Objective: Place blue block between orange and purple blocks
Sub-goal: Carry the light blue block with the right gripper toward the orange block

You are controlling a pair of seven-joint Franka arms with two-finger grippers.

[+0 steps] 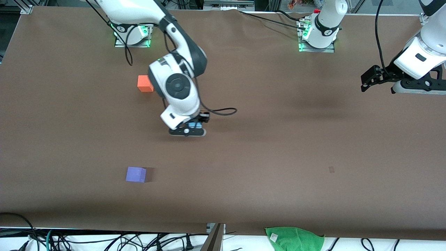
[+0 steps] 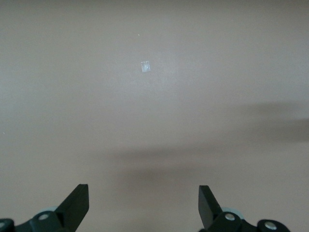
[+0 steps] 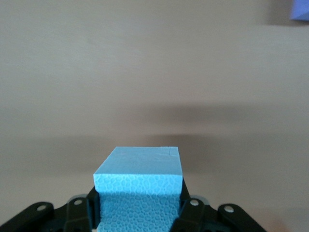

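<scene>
**Blue block held above the table by the right gripper**

The brown table [image 1: 278, 146] carries little besides the task's things. A green cloth [image 1: 294, 238] lies at the table's edge nearest the front camera, and cables [image 1: 104, 240] trail along that same edge. A small pale mark [image 2: 145, 66] shows on the table surface below the left gripper. Nothing lies between the orange block [image 1: 145, 83] and the purple block [image 1: 136, 174]; that stretch of table is bare, though the right arm's wrist covers part of the orange block's side in the front view.

The orange block sits near the right arm's base. The purple block sits well apart from it, nearer the front camera, flat on one face.

The right gripper [image 1: 192, 126] is clamped on the blue block [image 3: 140, 186], up in the air over the table's middle ground, toward the right arm's end. The block is a cube with no long axis; it sits level between the fingers [image 3: 79, 215], its top face flat.

The left gripper [image 2: 144, 203] waits over the left arm's end of the table, jaws spread wide and holding nothing.
</scene>
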